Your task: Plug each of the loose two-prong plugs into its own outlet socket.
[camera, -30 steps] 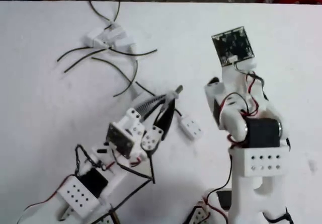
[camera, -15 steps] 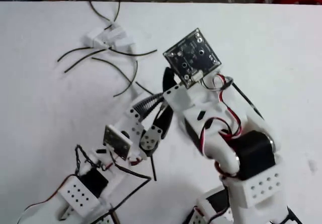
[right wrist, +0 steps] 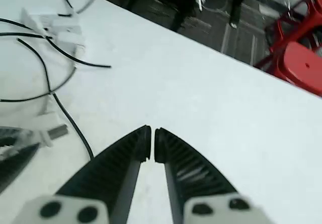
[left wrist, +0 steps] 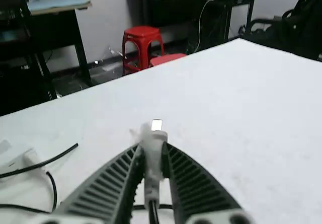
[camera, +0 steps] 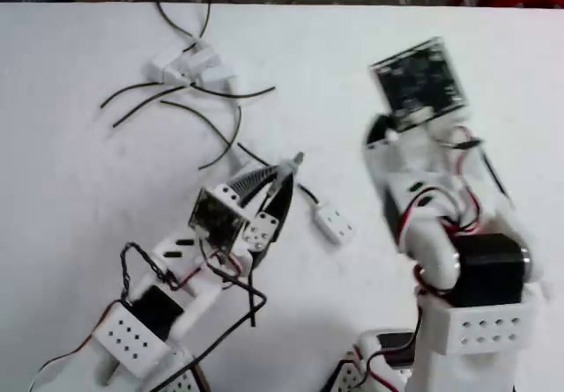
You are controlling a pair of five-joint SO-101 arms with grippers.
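Right arm (camera: 441, 233) withdrawn; socket (camera: 333, 224) uncovered, plug (left wrist: 152, 151) half-hidden.

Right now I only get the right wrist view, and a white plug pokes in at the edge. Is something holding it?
Observer: Yes. The left claw is shut on the plug.
Visitor: Is there anywhere near to plug it in?
Observer: A white socket lies on the table, just beside that claw and apart from it.
Visitor: Is the plug aimed at it?
Observer: No. Seen from above, the plug's tip points to the table's far side, past the socket.
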